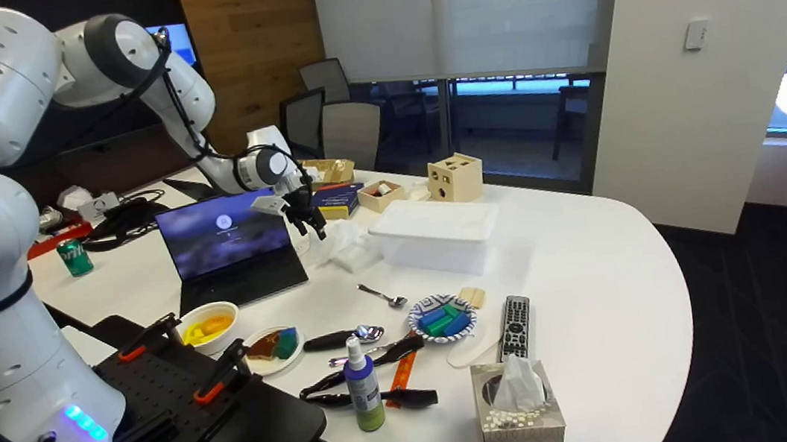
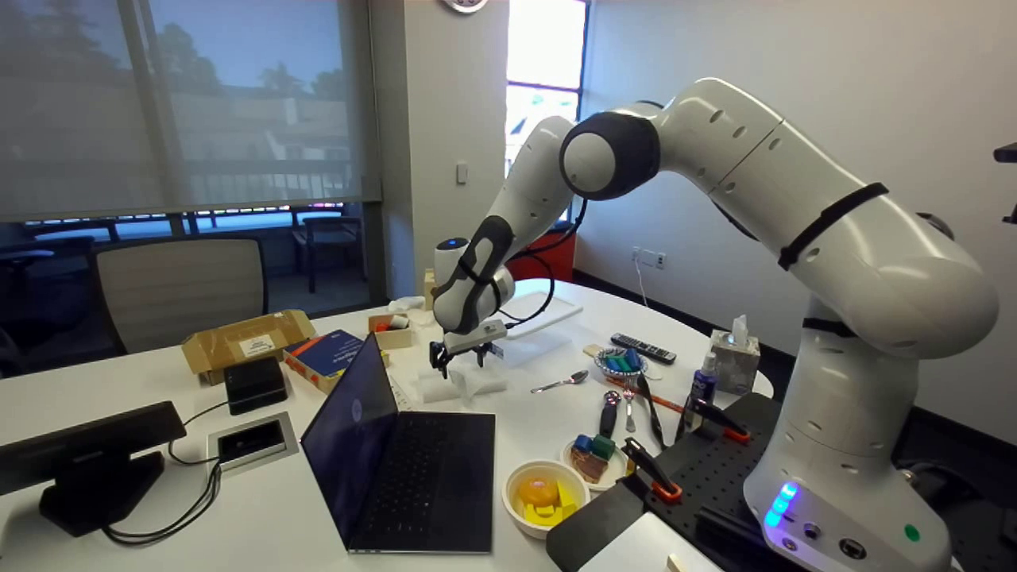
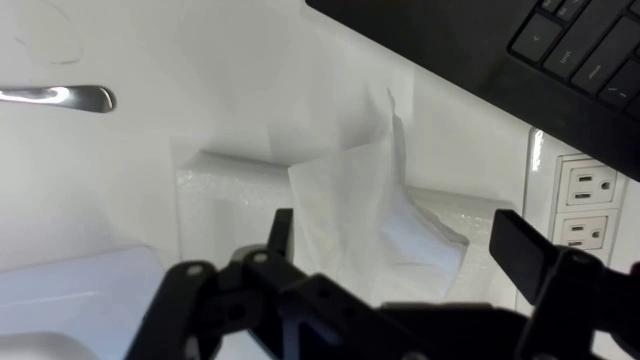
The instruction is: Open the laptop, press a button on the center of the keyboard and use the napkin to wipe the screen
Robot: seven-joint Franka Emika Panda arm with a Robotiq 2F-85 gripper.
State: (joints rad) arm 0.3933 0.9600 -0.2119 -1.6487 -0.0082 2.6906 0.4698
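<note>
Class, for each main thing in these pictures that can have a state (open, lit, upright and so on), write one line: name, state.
Laptop: open
Screen: lit
Gripper: open, nothing clasped
Napkin: creased, not gripped
White box: lid on
Tissue box: upright, tissue sticking out
Spray bottle: upright
Green can: upright; cannot tell whether opened
Remote control: lying flat
Window shade: partly lowered
Base lights: lit blue

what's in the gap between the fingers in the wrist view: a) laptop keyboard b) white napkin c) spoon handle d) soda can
b, since the wrist view shows the white napkin between the spread fingers, while the spoon handle is at the left edge and the keyboard in the top right corner.
</note>
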